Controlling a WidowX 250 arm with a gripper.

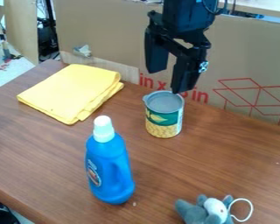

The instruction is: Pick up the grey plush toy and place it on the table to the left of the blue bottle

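1 metal can [164,121] stands upright on a brown wood-grain surface [54,151], toward the back, near a cardboard panel [110,26]. Its top is a plain silvery disc; its wrapper has a dark green band with a pale yellow-green shape, over a picture of yellow kernels. The black gripper [167,82] hangs over the can, its 2 fingers spread apart with nothing between them. 1 fingertip overlaps the can's rim from this angle; whether they touch, I cannot tell.

To the left of the can lies 1 folded yellow cloth [69,92]. Nearer the viewer, 1 blue bottle [111,175] stands upright with a white cap [103,129], a molded handle and a small label [94,173] in dark, white and orange. At the lower right is 1 gray and white plush toy [215,209] with a white cord loop [250,207]. The cardboard behind carries red lettering and a red line drawing [259,97] of box shapes.
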